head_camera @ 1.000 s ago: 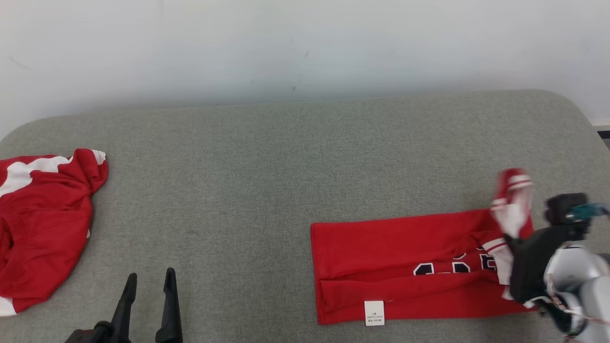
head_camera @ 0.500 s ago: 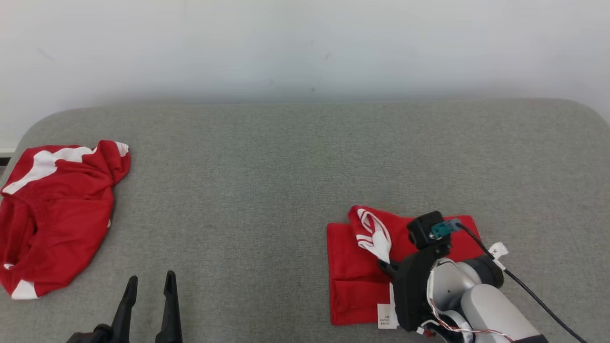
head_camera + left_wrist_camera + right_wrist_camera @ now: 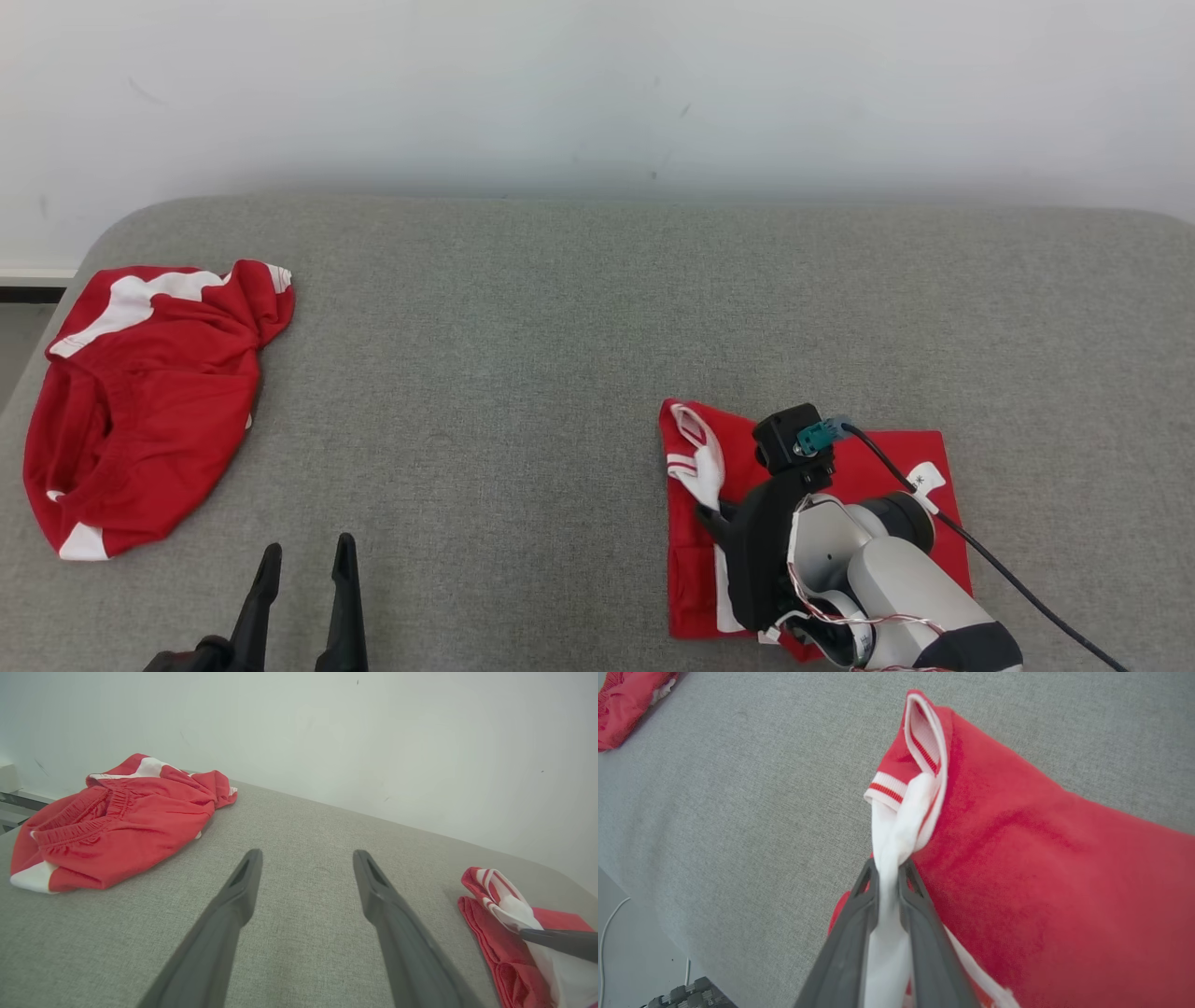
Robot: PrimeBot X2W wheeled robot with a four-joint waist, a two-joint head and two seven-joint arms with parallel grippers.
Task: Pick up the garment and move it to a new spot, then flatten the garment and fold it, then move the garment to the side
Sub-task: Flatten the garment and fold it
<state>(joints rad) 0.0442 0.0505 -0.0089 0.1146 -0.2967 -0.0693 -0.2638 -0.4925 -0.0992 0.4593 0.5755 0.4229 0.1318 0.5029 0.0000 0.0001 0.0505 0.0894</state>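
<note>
Red garment (image 3: pixel 878 462) lies folded into a compact block on the right, near-front part of the grey fabric worktop (image 3: pixel 523 373). Right gripper (image 3: pixel 707 515) is over the garment's left half, jaws clenched on its white striped trim (image 3: pixel 698 457). Right wrist view: white cloth pinched tight between the jaws, trim standing up off the red layer at the block's left edge. Left gripper (image 3: pixel 306 553) at lower left, jaws released and spread wide, nothing in them, over bare worktop, well apart from the garment. Red shorts (image 3: pixel 149 392) with white patches lie crumpled at the worktop's far left edge. Black cable (image 3: pixel 1008 569) runs off the right wrist. White wall (image 3: pixel 597 84) behind the worktop.
</note>
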